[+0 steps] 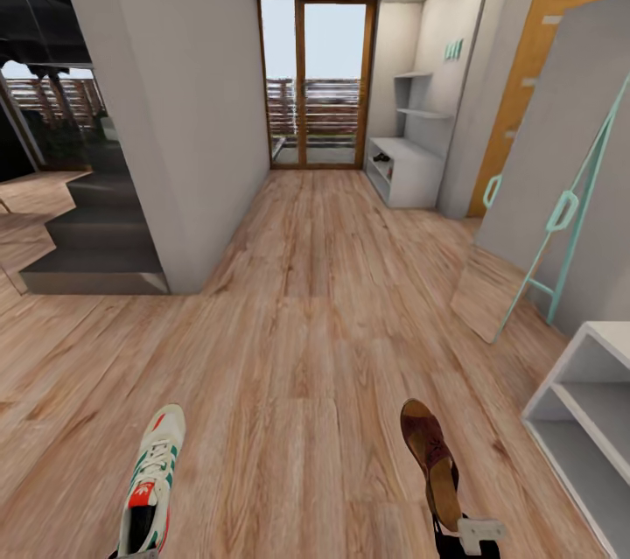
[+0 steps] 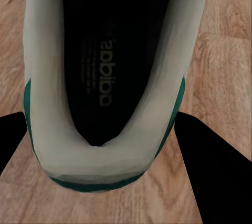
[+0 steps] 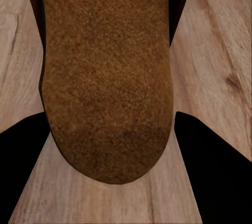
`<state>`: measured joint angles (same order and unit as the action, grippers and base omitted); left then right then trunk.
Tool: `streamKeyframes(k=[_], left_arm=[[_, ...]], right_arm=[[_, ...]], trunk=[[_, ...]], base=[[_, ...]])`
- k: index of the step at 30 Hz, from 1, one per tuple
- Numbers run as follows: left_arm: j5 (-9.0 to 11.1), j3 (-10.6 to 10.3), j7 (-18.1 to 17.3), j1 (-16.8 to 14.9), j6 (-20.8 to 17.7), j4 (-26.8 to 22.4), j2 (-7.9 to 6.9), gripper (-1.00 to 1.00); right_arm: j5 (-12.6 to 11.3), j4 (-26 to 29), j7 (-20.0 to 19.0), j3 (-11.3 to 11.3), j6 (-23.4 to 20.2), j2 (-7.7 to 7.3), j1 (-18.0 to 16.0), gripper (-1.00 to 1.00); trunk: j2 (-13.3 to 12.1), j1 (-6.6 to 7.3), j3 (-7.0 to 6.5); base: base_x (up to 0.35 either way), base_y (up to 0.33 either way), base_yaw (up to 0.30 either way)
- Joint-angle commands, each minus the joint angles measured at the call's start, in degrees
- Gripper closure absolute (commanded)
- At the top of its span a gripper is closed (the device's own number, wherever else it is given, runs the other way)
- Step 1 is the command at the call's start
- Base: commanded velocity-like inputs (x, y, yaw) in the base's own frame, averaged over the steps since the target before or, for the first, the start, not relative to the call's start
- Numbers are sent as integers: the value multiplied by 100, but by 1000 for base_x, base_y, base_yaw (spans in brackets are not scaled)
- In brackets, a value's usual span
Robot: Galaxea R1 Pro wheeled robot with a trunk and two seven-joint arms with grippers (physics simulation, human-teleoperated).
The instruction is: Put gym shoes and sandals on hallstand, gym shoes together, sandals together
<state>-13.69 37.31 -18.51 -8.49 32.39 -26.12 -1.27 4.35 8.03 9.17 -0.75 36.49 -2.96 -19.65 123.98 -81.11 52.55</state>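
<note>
In the head view a white gym shoe with green stripes and a red patch points ahead over the corridor floor. Its heel is at my left gripper; the left wrist view has the black fingers on both sides of that heel, gripper shut on it. A dark brown sandal is held the same way by my right gripper, whose fingers flank its tan insole. The pale grey hallstand stands far down the corridor on the right, a small dark item on its shelf.
A teal-framed mirror leans on the right wall. A white open shelf unit stands near on the right. A grey partition and dark steps are on the left. Glass doors close the corridor's end.
</note>
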Motion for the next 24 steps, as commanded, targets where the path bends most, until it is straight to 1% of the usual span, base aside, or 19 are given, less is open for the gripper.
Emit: streamKeyframes(k=[1, 24], left_arm=[[-46, 49, -29, -7, 24, 2, 4, 100], [-40, 49, -30, -8, 28, 2, 4, 100]], right_arm=[[48, -3, 50, -8, 8, 0, -4, 100], [48, -3, 50, -4, 8, -3, -4, 100]], trunk=[[2, -3, 5], [2, -3, 5]], base=[[340, 0, 0], [340, 0, 0]])
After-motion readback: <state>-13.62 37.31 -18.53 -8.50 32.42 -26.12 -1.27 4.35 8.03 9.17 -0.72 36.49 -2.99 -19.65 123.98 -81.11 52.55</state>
